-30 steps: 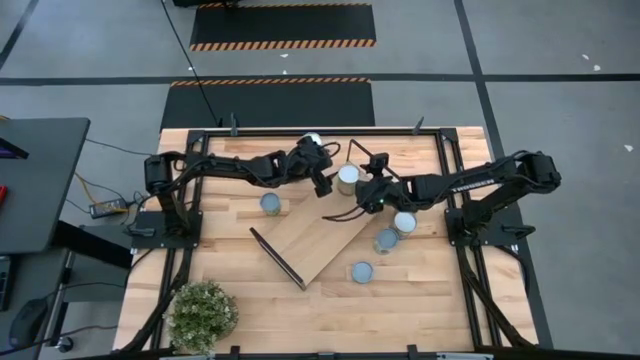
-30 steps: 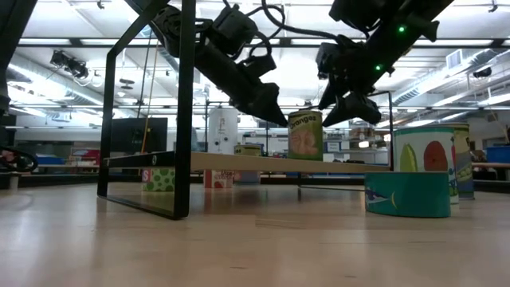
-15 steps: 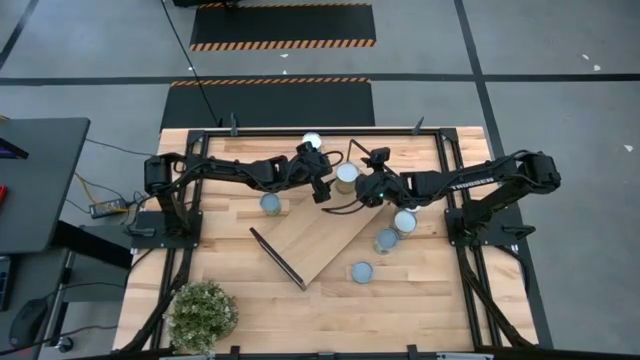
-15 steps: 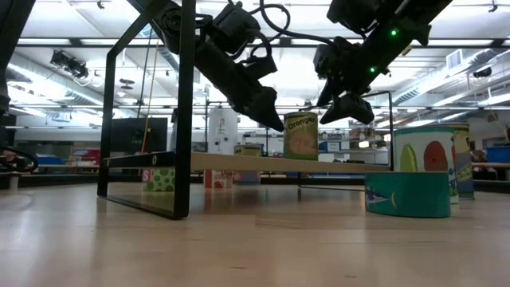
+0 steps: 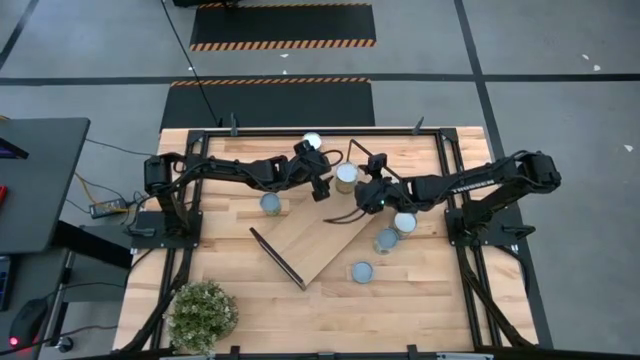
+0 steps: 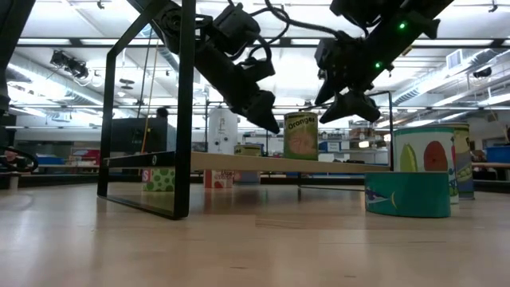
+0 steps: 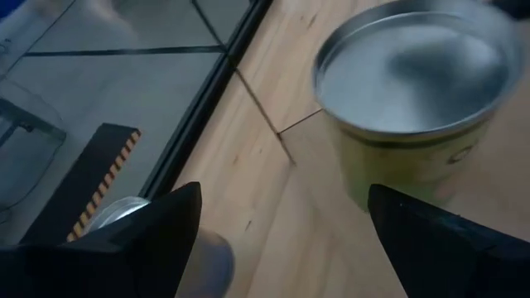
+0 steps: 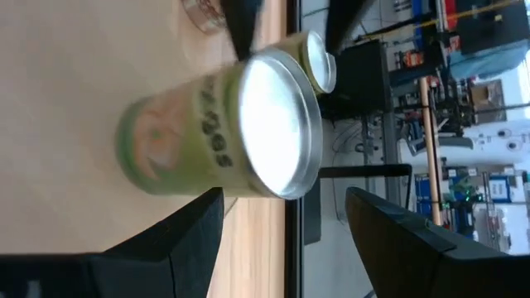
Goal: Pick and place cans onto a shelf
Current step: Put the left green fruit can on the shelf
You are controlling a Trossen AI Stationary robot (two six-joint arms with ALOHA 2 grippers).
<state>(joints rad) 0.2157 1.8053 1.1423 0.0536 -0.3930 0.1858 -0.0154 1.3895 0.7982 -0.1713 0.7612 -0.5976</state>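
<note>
Shiny brushed-metal lid on the green can (image 7: pixel 414 74), paper label glossy. Shelf (image 5: pixel 318 236) pale smooth wood, frames matt black metal. Bench (image 5: pixel 250 300) planked wood.

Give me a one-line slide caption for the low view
Green-labelled metal can stands alone on the light-wood shelf board, left hand and right hand both open and apart from it.

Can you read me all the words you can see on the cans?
"Oranges": on the green can standing on the shelf.
Other labels: the teal can, the tall can behind it and the far cans show only pictures or print too small to read.
</note>
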